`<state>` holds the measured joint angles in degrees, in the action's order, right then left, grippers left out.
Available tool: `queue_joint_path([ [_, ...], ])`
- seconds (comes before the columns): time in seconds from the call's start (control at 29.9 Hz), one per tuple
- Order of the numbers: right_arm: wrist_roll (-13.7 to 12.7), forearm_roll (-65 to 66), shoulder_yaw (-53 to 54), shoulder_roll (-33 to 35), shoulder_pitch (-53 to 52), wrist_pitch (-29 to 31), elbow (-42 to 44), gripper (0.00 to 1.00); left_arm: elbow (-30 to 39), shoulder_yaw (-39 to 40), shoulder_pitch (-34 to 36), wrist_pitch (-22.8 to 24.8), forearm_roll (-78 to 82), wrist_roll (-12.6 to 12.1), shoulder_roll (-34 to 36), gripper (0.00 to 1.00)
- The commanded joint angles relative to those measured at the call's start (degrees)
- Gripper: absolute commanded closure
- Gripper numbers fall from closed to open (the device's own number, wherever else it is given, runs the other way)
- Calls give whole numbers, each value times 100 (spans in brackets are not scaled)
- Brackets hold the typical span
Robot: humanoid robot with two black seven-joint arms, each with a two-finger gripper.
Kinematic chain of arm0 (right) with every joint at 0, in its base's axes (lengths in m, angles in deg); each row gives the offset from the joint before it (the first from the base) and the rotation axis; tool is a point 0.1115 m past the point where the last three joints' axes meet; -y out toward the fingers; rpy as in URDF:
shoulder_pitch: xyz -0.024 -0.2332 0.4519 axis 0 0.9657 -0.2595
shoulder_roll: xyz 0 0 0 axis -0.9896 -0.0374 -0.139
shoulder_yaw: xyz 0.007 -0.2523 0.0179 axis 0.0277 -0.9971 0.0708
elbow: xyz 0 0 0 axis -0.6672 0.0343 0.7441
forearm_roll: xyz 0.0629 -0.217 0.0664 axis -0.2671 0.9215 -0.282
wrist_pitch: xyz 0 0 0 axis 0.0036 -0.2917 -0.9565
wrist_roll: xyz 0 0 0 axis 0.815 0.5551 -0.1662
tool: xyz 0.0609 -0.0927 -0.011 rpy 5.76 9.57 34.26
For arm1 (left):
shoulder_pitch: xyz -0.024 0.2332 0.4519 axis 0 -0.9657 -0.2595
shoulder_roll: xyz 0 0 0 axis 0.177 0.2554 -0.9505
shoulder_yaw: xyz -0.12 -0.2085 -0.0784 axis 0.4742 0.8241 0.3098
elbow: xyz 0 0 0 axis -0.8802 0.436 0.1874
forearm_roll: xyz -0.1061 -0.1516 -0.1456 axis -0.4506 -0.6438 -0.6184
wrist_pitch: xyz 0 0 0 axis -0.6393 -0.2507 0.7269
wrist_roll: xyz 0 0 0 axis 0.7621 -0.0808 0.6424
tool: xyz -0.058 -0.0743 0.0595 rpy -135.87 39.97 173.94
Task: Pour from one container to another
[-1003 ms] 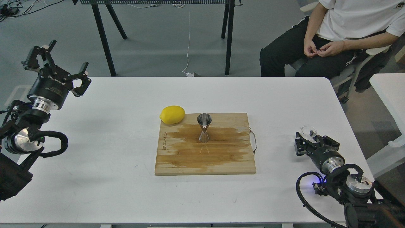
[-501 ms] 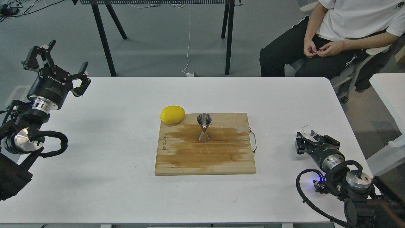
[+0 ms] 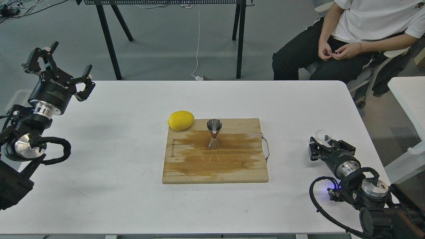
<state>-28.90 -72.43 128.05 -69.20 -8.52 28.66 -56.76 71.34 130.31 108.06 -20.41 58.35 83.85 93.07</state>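
The small clear glass cup [image 3: 323,134] shows at the table's right side, between the dark fingers of my right gripper [image 3: 324,143], which looks shut on it low above the tabletop. The shiny steel jigger [image 3: 214,133] stands upright on the wooden cutting board [image 3: 232,166] at the table's middle, well to the left of the cup. My left gripper [image 3: 71,57] hangs open and empty over the table's far left corner, away from both containers.
A yellow lemon [image 3: 181,120] rests at the board's back left corner, touching it. The board has a metal handle [image 3: 266,149] on its right side. A seated person [image 3: 352,36] is beyond the far right corner. Another white table [image 3: 410,99] stands at the right.
My right gripper and the glass cup have shifted together slightly up and to the left. The left arm, jigger and lemon have not moved.
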Motion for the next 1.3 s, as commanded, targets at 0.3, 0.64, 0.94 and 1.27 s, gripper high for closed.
queue_joint_path([
  [0.3,37,9,-17,-75,1,-12,35,25,0,0,-5,1,0,1,3,0],
  [0.64,37,17,-25,-75,1,14,17,27,0,0,4,1,0,1,3,0],
  [0.94,45,26,-43,-101,1,217,35,34,0,9,4,1,0,1,3,0],
  [1.27,45,26,-34,-110,1,208,35,18,0,9,4,1,0,1,12,0],
])
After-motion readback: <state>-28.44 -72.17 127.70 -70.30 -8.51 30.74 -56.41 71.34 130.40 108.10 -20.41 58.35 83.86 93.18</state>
